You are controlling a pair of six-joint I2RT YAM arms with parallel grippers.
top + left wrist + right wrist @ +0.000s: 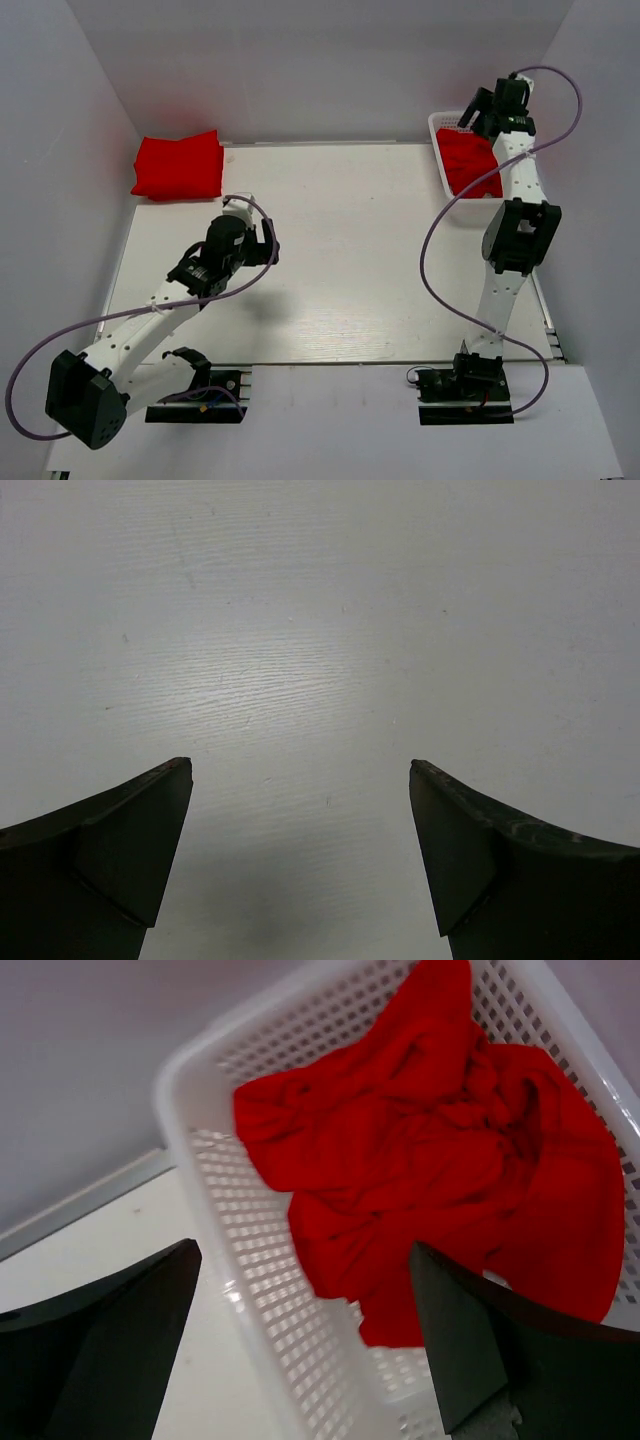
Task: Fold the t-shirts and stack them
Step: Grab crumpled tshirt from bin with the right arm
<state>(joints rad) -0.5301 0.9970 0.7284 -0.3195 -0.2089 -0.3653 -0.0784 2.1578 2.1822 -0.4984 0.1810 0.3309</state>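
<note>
A crumpled t-shirt (430, 1160) in mesh basket (240, 1210)

Pretty clearly a robotics lab test cell. A white surface (350, 260) is boxed in by plain white walls (320, 70) along its left, far and right edges. A left arm (140, 335) and a right arm (520, 235) are bolted at the near edge, with purple cables (432, 240) left looping loose. Folded red t-shirts (180, 165) are parked at the far left corner. A white mesh basket (437, 122) with a crumpled red t-shirt (468, 165) is set at the far right corner.
</note>
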